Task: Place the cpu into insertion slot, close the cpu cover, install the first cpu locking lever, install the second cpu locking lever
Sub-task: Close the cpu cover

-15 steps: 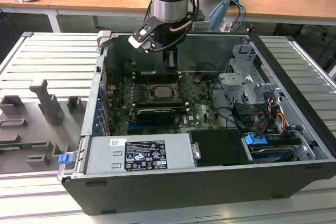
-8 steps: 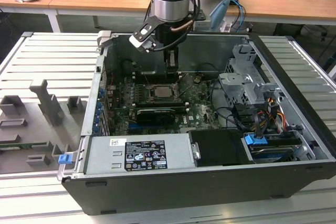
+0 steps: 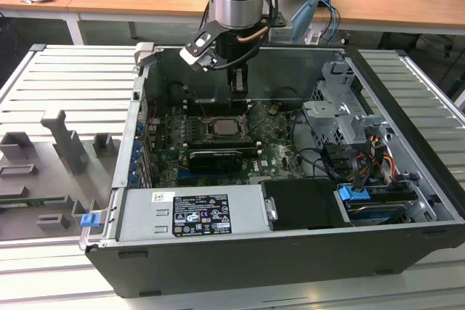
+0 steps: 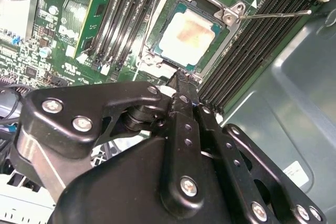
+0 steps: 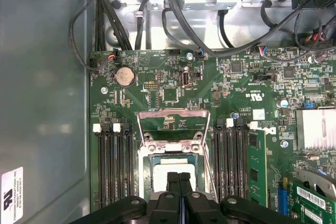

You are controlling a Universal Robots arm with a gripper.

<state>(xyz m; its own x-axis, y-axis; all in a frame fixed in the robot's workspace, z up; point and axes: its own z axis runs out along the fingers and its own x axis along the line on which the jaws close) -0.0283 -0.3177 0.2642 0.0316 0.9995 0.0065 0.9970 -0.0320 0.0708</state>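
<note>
- Under everything, the slatted grey bench [image 3: 51, 85] carries an open black computer case [image 3: 290, 252].
- Flat on the floor of that case lies the green motherboard [image 5: 173, 77], with rows of memory slots on both sides of the socket.
- My fingers [image 5: 179, 178] are pressed together with nothing between them. They hang just above the socket, tips pointing down at its edge in the second wrist view [image 4: 182, 77].
- Beyond my fingertips in the first wrist view, the cpu cover [image 5: 173, 114] stands swung open, and green board shows through its window.
- Seated in the socket, the cpu [image 4: 186, 32] lies flat with its pale top uncovered, partly under my fingertips in the first wrist view [image 5: 173, 165].
- One thin locking lever [image 4: 273, 14] sticks out from a corner of the socket across the memory slots.
</note>
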